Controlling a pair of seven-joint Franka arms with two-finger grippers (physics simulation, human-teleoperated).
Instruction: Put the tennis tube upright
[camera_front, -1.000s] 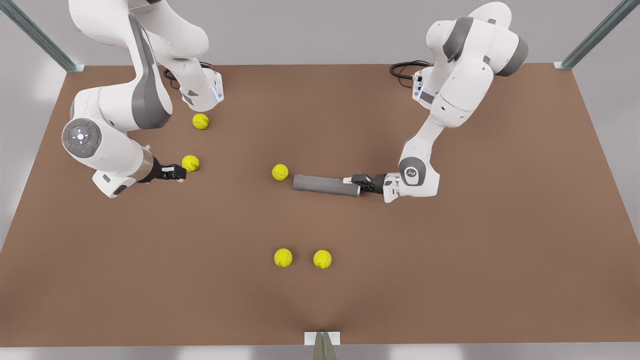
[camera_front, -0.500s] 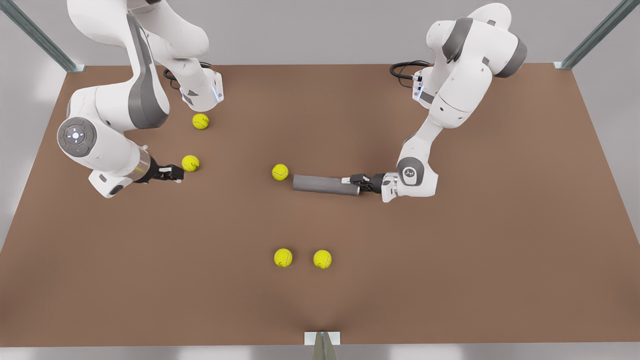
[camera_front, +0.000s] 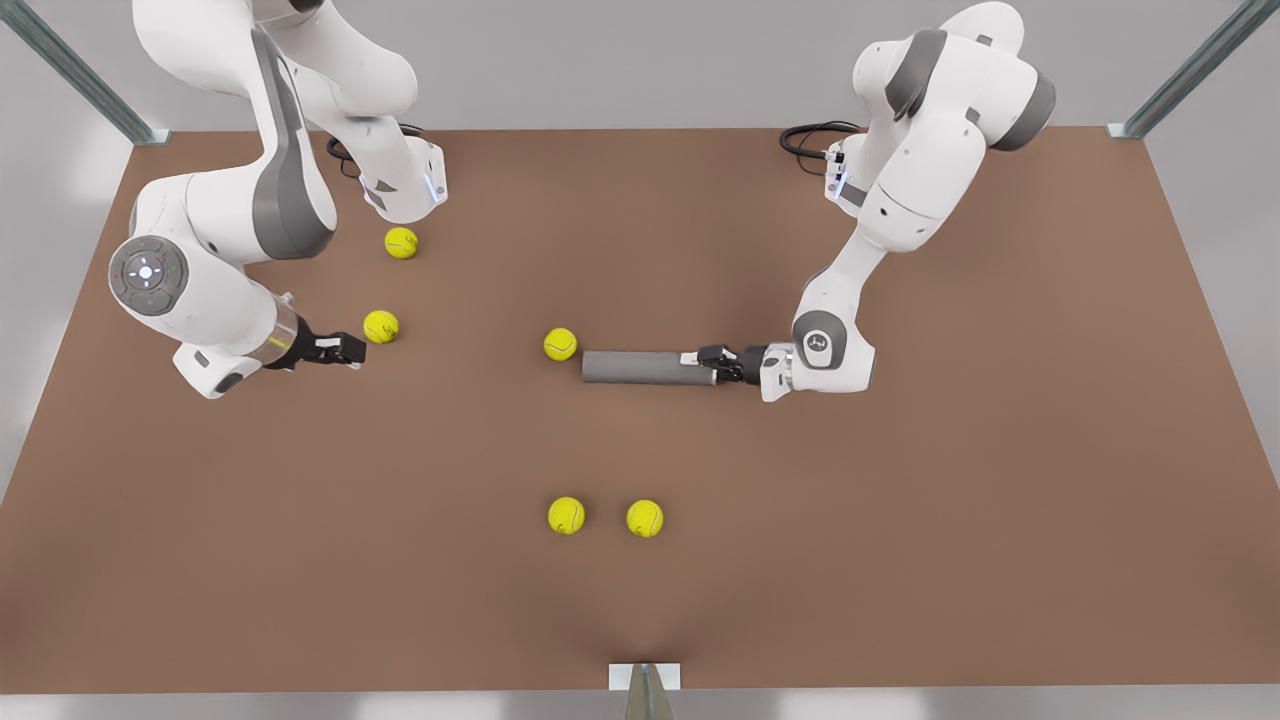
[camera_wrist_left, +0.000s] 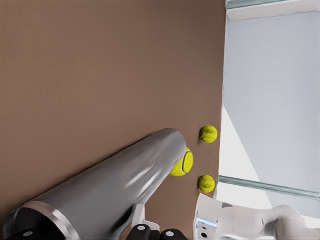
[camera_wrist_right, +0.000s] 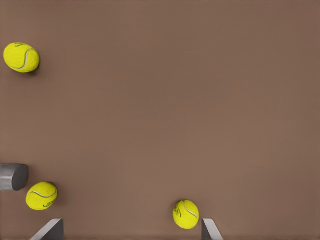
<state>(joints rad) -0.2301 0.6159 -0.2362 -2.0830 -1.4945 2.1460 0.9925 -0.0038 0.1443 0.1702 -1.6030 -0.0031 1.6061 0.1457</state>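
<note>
Gripping the tennis tube (camera_front: 640, 367) by its rimmed end, the left gripper (camera_front: 708, 364) has nudged it slightly along the worktop (camera_front: 900, 520), still lying flat, while the right gripper (camera_front: 345, 350), fingers apart, waits beside a ball (camera_front: 380, 326).

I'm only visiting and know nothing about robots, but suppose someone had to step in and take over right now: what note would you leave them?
Left gripper: at the tennis tube's silvery-rimmed end, on the front view's right; its fingers are around that end and seem shut on it.
Right gripper: waiting low beside a tennis ball on the front view's left, fingers open, holding nothing.
Tube: lying flat mid-table, its far end close to another tennis ball.
Done: end of the tube gripped.
Left: lift and tip the tube until it stands upright, then let go. It will probably need care not to knock the nearby ball.
</note>
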